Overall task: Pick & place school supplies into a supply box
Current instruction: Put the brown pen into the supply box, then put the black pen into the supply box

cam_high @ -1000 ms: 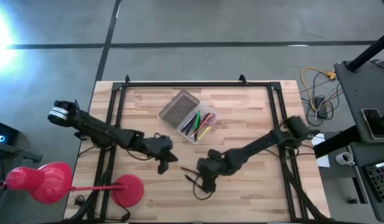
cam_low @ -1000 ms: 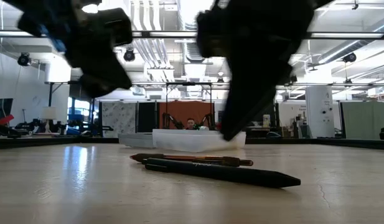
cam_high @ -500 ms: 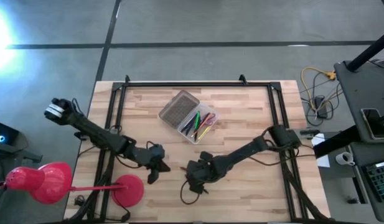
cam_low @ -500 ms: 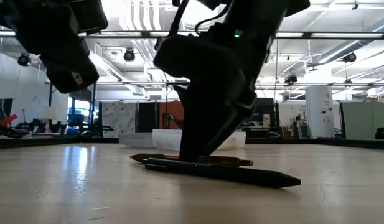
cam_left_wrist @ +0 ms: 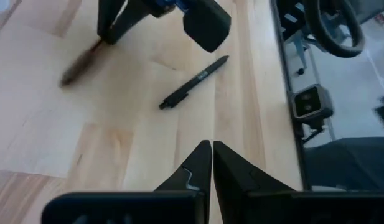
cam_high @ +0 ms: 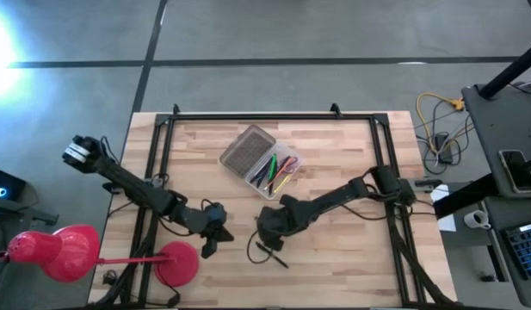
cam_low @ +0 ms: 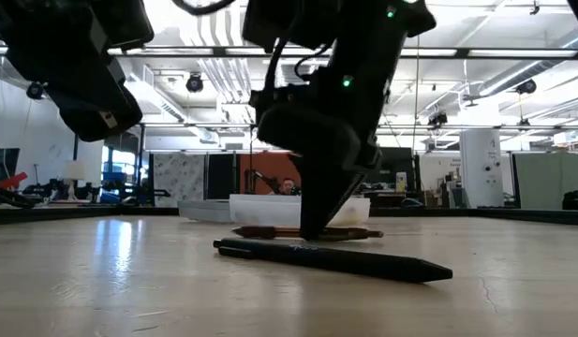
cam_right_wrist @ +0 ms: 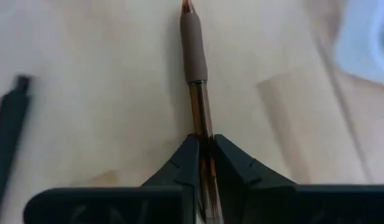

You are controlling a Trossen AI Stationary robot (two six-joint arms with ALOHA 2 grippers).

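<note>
Two pens concern you. Your right end effector [cam_right_wrist: 203, 152], down at the tabletop [cam_high: 351, 258], now clamps the brown pen [cam_right_wrist: 195, 53]; black pen [cam_low: 331, 259] remains. Supply box [cam_high: 278, 185]: open, several coloured pens inside. Left end effector [cam_left_wrist: 211, 163]: pinched together, empty.

pens outside box: 2 — black pen [cam_low: 331, 259], brown pen [cam_right_wrist: 196, 74] | supply box [cam_high: 259, 161]: 1 | arms: 2

No text, label or number can be read anywhere
</note>
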